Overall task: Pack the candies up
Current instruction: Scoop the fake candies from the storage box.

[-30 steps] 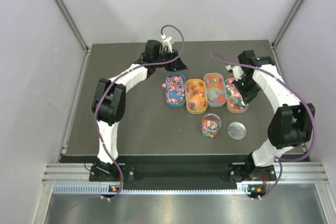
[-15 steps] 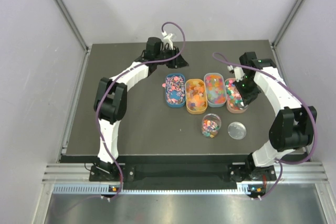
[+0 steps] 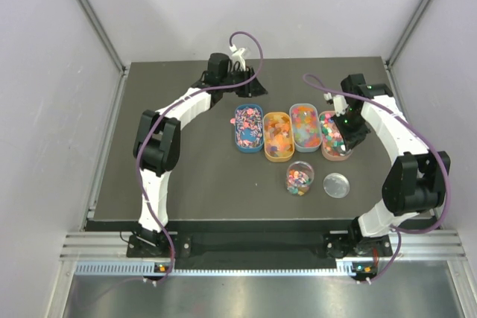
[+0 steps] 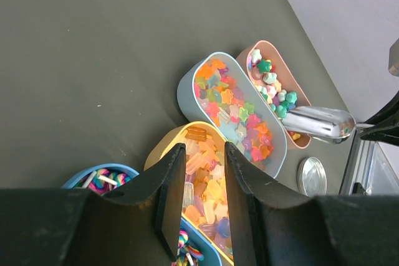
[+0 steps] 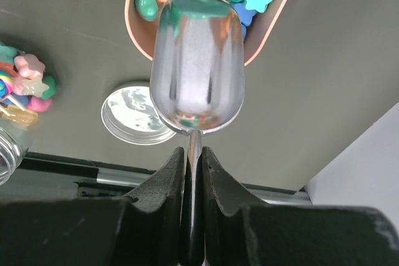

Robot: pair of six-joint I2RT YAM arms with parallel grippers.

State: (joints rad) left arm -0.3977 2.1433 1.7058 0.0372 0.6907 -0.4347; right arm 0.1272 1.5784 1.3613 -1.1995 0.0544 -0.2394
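candies (image 3: 277, 137): heaped in four oval trays (image 3: 248, 151) lined up mid-table, with more in the clear jar (image 3: 300, 179) just in front
pink tray (image 5: 262, 38): pastel stars and cubes inside, at the row's right end
scoop (image 5: 196, 60): silver, bowl hanging over the pink tray's near end
right pincer (image 5: 194, 166): clamped tight on the scoop's thin handle
lid (image 3: 337, 185): flat on the table (image 3: 186, 169), right beside the jar
left pincer (image 4: 201, 154): jaws apart, nothing between them, behind the trays
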